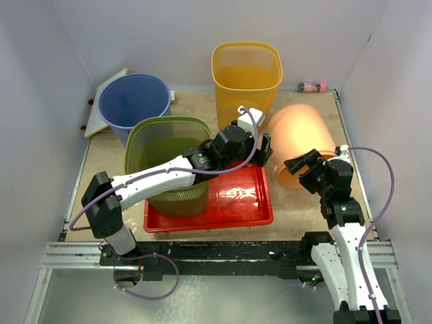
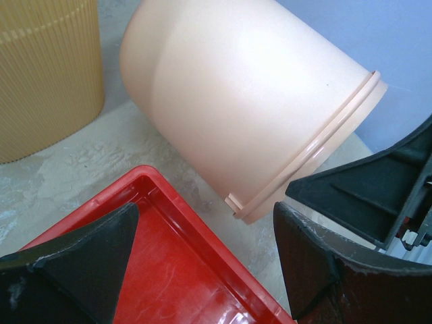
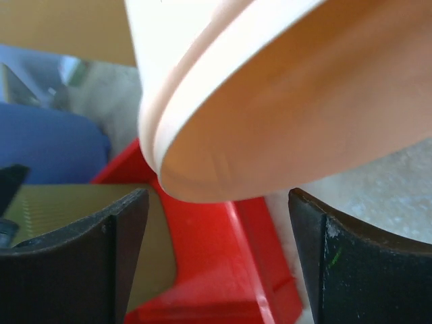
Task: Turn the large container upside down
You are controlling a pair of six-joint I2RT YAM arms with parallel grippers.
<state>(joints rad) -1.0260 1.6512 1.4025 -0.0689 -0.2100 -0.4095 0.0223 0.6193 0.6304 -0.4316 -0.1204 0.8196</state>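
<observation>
Our left gripper (image 1: 264,150) is spread wide and holds nothing. In its wrist view the two dark fingers sit in the lower corners of the frame with the red tray (image 2: 175,263) and a strip of grey table showing between them. Just beyond the fingertips, filling the upper middle of that view, is the peach container (image 2: 250,101). It lies on its side, its ribbed rim pointing toward the lower right. It is near the fingers, but we see no contact.

Our right gripper (image 1: 305,164) is also spread wide and empty. In its wrist view the container's open mouth fills the upper right of the frame, and the lip hangs just above the gap between the fingers.

In the overhead view the container sits at the right of centre on the table (image 1: 304,209). Its closed end points toward the top of the frame and its mouth faces the right arm. We judge that the two claws flank it this way so that one can catch the rim while the other steadies the wall, and together tip it mouth-down.

Farther out, the yellow basket (image 1: 246,74) stands just to the upper left of the container. The green basket (image 1: 165,145) and the blue bucket (image 1: 133,100) stand at the left.
</observation>
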